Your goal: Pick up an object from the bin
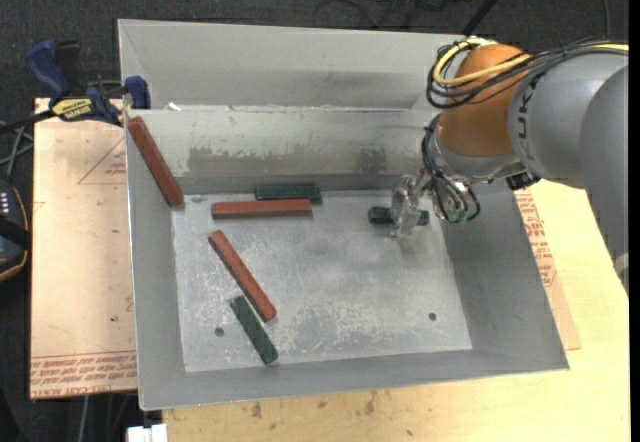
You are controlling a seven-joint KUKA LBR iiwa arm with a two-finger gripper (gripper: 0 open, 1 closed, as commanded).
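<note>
The pick was under way but, by my judgement, not finished. The gripper [410, 215] was down at the floor of the bin [300, 70], right at the short dark green block [380, 217], which lay flat on the metal near the foot of the back wall. One end of the block stuck out on the side away from the arm, and the gripper covered its middle. Whether the gripper was open or closed on the block could not be told from this angle, so I would not call it a hold. Nothing showed the block lifted off the floor. All else lay well apart from the block, toward the far side of the bin from the arm: a flat red-brown bar [262, 210] roughly level with it, a long dark green bar [288, 193] just behind that one, and a red-brown bar [155, 162] leaning in the far back corner. Nearer the front than the block and across the floor, a slanted red-brown bar [242, 276] lay with another dark green bar [254, 329] at its front end. What seemed to remain was to secure the block and raise it clear of the bin.
</note>
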